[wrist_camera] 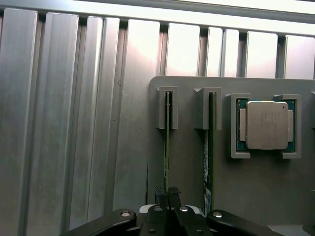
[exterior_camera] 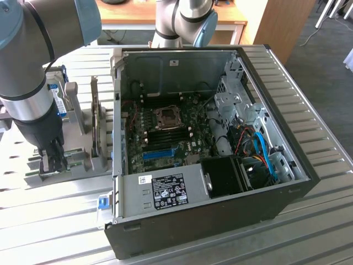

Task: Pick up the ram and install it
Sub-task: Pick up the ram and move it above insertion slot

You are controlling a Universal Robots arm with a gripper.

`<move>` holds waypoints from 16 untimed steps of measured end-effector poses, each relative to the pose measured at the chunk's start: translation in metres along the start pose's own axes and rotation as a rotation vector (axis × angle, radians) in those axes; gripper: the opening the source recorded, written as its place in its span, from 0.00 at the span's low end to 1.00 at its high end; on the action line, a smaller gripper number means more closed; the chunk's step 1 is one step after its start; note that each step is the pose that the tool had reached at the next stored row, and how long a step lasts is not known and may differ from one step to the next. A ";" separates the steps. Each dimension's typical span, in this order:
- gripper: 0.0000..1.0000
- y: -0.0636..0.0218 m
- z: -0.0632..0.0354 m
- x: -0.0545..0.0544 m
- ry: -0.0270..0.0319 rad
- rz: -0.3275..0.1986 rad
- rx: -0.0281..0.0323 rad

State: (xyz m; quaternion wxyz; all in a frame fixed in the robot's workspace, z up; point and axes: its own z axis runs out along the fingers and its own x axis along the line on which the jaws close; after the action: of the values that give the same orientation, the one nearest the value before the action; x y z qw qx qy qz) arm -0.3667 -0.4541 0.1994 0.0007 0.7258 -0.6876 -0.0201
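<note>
Ribbed metal table (wrist_camera: 59, 123); gripper (wrist_camera: 167, 192) pinching ram (wrist_camera: 167, 147) edge in slotted holder (wrist_camera: 256, 187), second stick (wrist_camera: 207, 162) just beside.

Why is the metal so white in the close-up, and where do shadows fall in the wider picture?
Wrist view: light glares off the ribbed table, nearly white in one band; the gripper, shut on the ram, looks dark. Exterior view: even room light, the computer case darkest inside by the black fan shroud.
</note>
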 end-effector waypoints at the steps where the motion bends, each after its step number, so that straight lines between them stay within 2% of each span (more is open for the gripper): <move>1: 0.12 0.0000 -0.0001 0.000 0.0000 0.000 0.0000; 5: 0.12 0.0001 -0.0045 0.000 0.0001 0.000 0.0000; 16: 0.12 0.0007 -0.0254 -0.001 0.0000 0.000 0.0000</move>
State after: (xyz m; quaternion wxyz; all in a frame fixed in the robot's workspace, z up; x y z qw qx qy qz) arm -0.3667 -0.4541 0.2248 0.0007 0.7258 -0.6876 -0.0200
